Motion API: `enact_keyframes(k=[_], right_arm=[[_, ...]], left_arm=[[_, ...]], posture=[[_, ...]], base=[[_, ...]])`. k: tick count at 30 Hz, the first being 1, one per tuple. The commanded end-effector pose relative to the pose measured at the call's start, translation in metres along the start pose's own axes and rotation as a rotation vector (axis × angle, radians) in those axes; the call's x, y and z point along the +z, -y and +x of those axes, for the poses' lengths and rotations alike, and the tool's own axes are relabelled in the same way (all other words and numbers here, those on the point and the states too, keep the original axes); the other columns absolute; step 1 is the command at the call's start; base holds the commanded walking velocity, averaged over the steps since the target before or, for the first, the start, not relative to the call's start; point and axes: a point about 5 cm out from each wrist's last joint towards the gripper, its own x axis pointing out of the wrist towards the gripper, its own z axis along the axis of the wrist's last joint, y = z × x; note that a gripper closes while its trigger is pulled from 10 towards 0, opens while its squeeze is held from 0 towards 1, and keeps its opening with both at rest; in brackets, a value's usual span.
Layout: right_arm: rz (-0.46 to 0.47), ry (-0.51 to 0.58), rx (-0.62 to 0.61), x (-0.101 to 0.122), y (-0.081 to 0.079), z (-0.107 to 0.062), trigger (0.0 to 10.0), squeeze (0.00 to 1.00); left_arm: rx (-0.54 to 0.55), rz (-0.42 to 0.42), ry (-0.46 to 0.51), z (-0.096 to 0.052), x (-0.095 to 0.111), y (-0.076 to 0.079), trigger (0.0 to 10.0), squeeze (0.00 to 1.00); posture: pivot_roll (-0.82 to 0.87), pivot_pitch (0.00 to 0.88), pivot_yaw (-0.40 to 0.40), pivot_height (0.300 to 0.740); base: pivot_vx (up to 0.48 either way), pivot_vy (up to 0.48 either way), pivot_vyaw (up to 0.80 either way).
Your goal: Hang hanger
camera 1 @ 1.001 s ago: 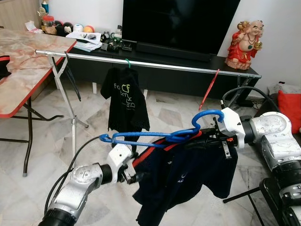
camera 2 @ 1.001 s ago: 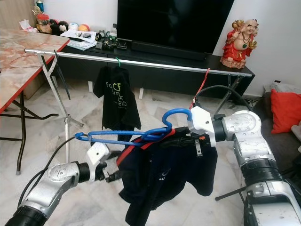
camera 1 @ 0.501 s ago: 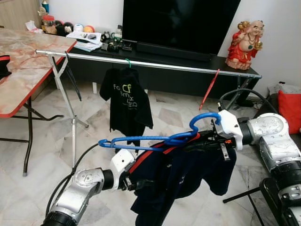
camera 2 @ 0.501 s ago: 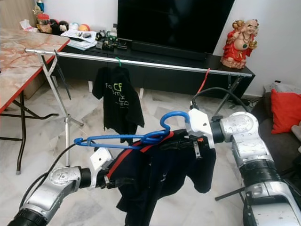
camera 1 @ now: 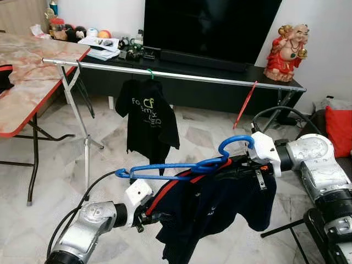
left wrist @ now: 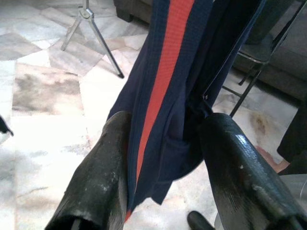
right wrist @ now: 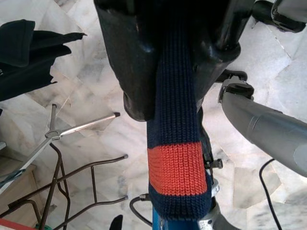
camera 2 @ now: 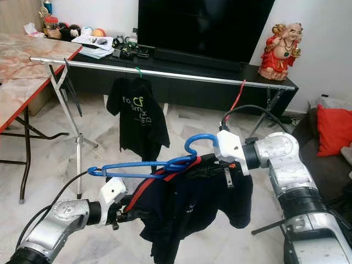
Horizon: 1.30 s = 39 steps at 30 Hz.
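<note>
Since the earlier frame the left gripper [camera 1: 144, 219] has sunk lower and nearer, and the blue hanger [camera 1: 181, 164] with its navy red-striped garment [camera 1: 214, 201] has dipped slightly. The left arm reaches in low, its fingers [left wrist: 103, 172] pinching the garment's upper red-striped edge. The right gripper [camera 2: 234, 163] is clamped on the garment's collar beside the hanger's hook, held well short of the far metal rail [camera 1: 181, 75], where a black T-shirt [camera 1: 146, 124] hangs.
</note>
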Motion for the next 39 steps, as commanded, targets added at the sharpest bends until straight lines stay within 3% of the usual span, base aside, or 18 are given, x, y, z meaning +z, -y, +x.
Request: enact_keyframes(k=[1,25,31,34,39], right_arm=[[-0.023,0.001,-0.016,0.003,0.002,-0.003,0.0,0.0],[-0.005,0.001,-0.049,-0.002,0.003,0.001,0.0,0.0],[0.01,-0.019,-0.069,-0.007,0.003,-0.005,0.0,0.0],[0.068,-0.05,-0.119,-0.02,0.0,-0.014,0.0,0.0],[0.138,-0.042,-0.11,-0.032,-0.01,-0.019,0.0,0.0]], left_arm=[[-0.017,0.044,0.009,0.006,0.009,0.003,0.0,0.0],[-0.029,0.025,-0.032,0.002,-0.001,0.011,0.0,0.0],[0.104,0.021,-0.017,-0.002,-0.002,0.0,0.0,0.0],[0.199,0.028,0.013,-0.007,-0.003,-0.007,0.0,0.0],[0.232,0.016,0.004,-0.012,-0.007,-0.008,0.0,0.0]], posture=[[0.17,0.0,-0.157,0.74],[0.18,0.0,-0.149,0.74],[0.17,0.0,-0.144,0.74],[0.17,0.0,-0.143,0.74],[0.17,0.0,-0.141,0.74]], base=[[0.0,0.0,0.0],[0.0,0.0,0.0],[0.0,0.0,0.0],[0.0,0.0,0.0],[0.0,0.0,0.0]])
